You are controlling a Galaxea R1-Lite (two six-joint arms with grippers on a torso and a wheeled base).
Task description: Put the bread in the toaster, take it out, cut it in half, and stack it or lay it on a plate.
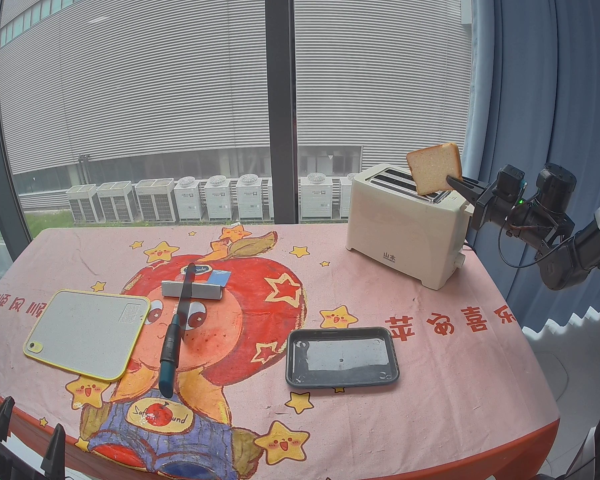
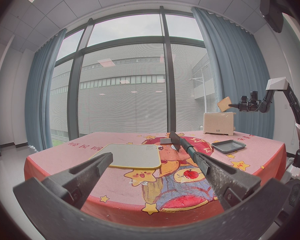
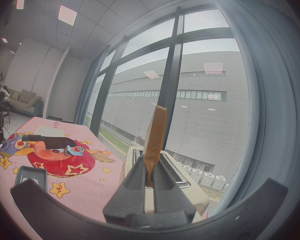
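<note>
— Pale, tan-crusted square slice of bread (image 1: 434, 167): where is it?

— In the air, tilted, just above the slots of the cream-white two-slot toaster (image 1: 407, 231). The toaster stands at the far right of the table (image 1: 447, 368), which wears a pink cartoon-apple cloth. The slice's lower corner sits about at a slot's mouth. The right gripper (image 1: 457, 183) has it, fingers (image 3: 133, 184) clenched on the slice's lower edge.

— And the other arm?

— The left gripper (image 2: 152, 157) hangs off the near left edge of the table, fingers (image 2: 83, 177) spread apart and grasping nothing.

— How far along is the job?

— Early, by my reading. The face of the slice looks pale, not browned, so I judge the toasting has not happened yet. The pictures alone cannot settle whether the slice is going in or coming out. The bread is whole, with no cut made.

— What waits for later?

— A black-bladed knife with a teal handle (image 1: 173, 331) lies mid-table, its blade propped on a small white block (image 1: 192, 290). Left of it is a grey-white rectangular cutting board with a yellow rim (image 1: 87, 333). Nearer the front, between knife and toaster, lies a black rectangular tray (image 1: 342, 357), bare, which would serve as the plate. Toasting, halving and plating all look undone.
</note>
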